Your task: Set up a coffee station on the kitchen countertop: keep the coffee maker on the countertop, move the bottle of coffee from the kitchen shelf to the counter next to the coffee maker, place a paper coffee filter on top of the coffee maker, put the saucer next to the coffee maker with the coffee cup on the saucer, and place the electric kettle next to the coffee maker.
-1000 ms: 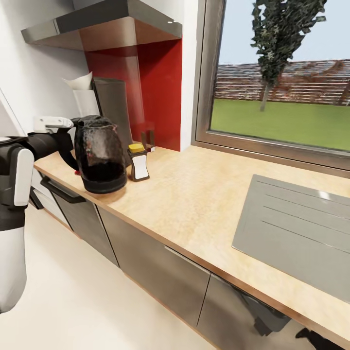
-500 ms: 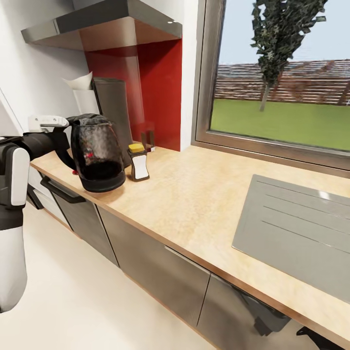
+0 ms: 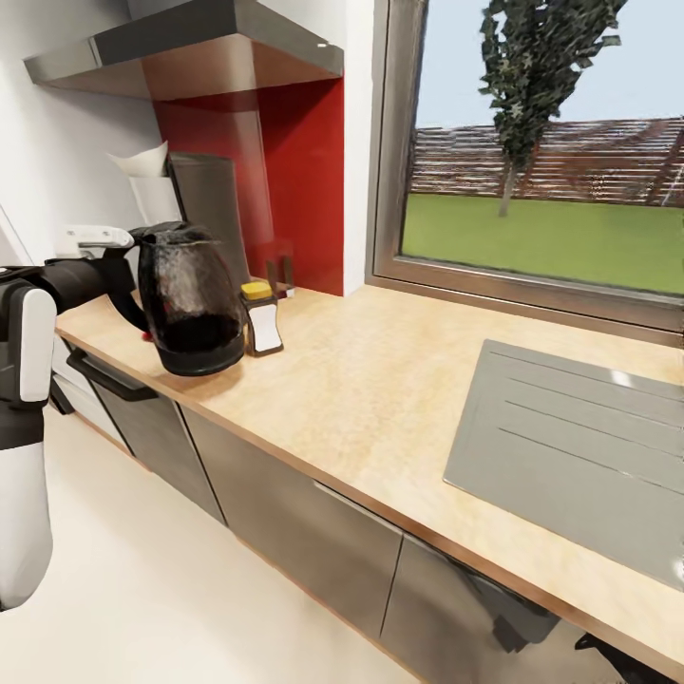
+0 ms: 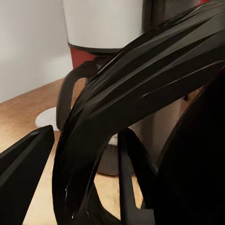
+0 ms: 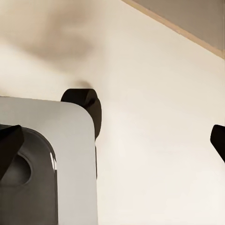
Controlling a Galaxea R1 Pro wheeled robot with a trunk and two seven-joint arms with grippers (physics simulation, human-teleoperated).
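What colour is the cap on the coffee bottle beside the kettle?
Yellow; the bottle of coffee shows best in the head view.

Bright, even daylight comes from the window (image 3: 541, 161) at the far right. The counter (image 3: 380, 380) shows soft shadows. The kettle (image 3: 187, 296) looks grainy; the wrist views are slightly blurred.

No text, brand, number or sign can be read anywhere. The bottle (image 3: 259, 319) at 3 o'clock of the kettle (image 3: 187, 296) on the table (image 3: 380, 399) bears a white label, but it is blank or too small to read.
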